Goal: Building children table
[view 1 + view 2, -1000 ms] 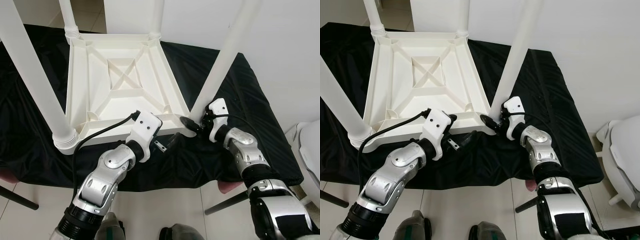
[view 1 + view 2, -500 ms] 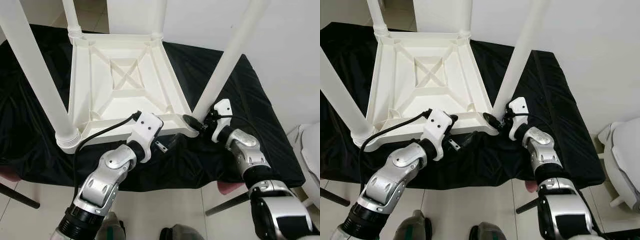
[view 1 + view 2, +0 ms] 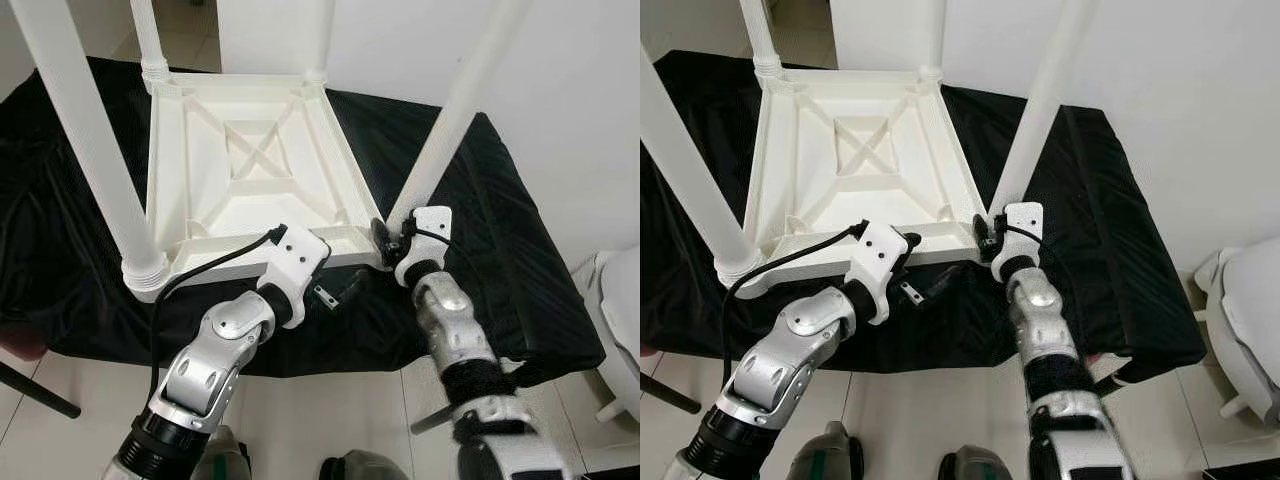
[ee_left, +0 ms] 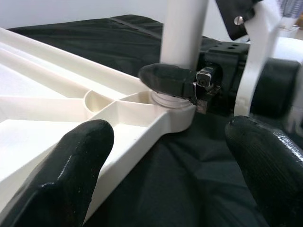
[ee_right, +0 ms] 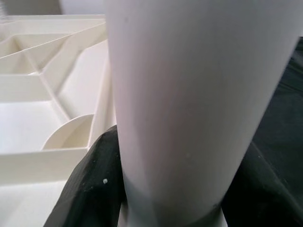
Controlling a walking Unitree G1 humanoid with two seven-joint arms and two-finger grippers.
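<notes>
Upturned on a surface draped in black cloth (image 3: 500,220): a white plastic children's table (image 3: 240,170), ribbed underside facing up, four round white legs standing in its corner sockets. Near-right leg (image 3: 455,105) the one in hand, its foot in the corner socket (image 4: 173,101) closest to the robot's right.

Right end effector (image 3: 392,240) clamped low on that leg, just above the socket; in the right wrist view one black finger (image 5: 92,184) on each side of the white tube, pressed against it. Left end effector (image 3: 335,295) released, fingers spread, hovering just off the table's near rim (image 3: 235,258) and touching nothing; from its wrist camera one fingertip (image 4: 71,165) over the rim, the other over the cloth, with the right arm's finger (image 4: 170,79) seen wrapped round the base of the leg.

Judged step: seating or tightening the last leg in its socket, the other three apparently already in. Leg leaning somewhat outward from the socket, though partly an effect of the camera angle; whether fully home cannot be told.

Next move, probably: a firm push or twist along the leg's axis from the right, with the left closing on the rim to brace the light tabletop against sliding on the slack cloth. Then release, check all four, and turn the table upright.
</notes>
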